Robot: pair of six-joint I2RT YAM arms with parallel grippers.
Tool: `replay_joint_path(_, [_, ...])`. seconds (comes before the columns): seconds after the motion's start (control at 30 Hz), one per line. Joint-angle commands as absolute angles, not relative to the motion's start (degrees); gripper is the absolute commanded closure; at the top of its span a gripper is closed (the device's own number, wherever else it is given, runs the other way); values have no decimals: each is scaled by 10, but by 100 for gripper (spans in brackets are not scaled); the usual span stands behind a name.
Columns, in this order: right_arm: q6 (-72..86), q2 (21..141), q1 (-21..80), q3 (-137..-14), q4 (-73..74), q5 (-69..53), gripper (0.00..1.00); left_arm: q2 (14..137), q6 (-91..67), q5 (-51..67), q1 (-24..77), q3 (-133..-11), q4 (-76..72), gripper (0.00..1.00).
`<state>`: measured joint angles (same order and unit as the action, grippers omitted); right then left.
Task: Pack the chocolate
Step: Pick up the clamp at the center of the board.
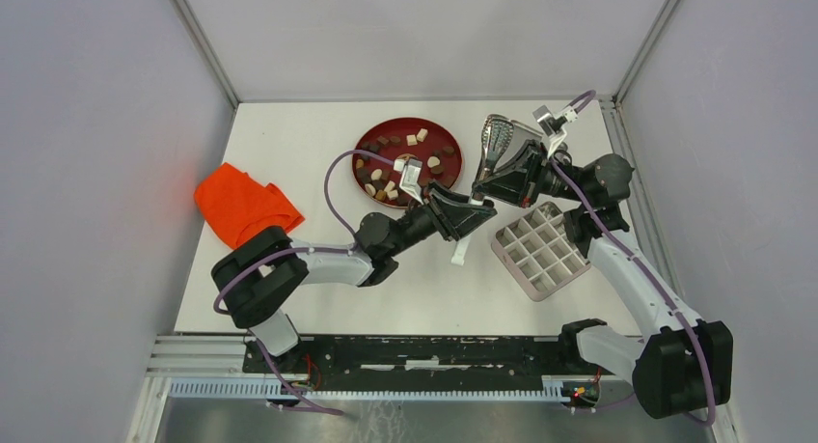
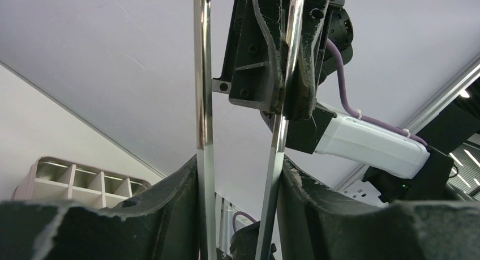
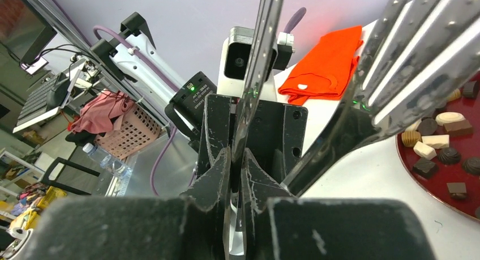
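While chocolate [image 1: 391,178] sits scattered on red plate [image 1: 407,122] at far middle of worktop [image 1: 386,289], overhead view shows left gripper [image 1: 476,214] and right gripper [image 1: 492,185] meeting just right of it at metal tongs [image 1: 502,134]. Left wrist: left gripper partly open around both tong arms. Right wrist: right gripper pinched on one arm; chocolate on plate at right.
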<state>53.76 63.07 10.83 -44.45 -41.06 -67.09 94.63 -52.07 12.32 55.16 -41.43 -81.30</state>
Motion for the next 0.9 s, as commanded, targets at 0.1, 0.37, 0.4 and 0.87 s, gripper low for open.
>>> replay_joint_path(0.1, [600, 637, 100, -469, -519, -653, 94, 944, -553, 101, 553, -417, -854, 40])
replay_joint_path(0.37, [645, 642, 88, -455, -575, -648, 96, 950, -554, 110, 553, -417, -875, 40])
replay_joint_path(0.4, [644, 641, 88, -454, -572, -648, 96, 951, -555, 110, 552, -418, -877, 41])
replay_joint_path(0.87, [627, 637, 88, -439, -543, -644, 94, 962, -533, 117, 558, -438, -880, 52])
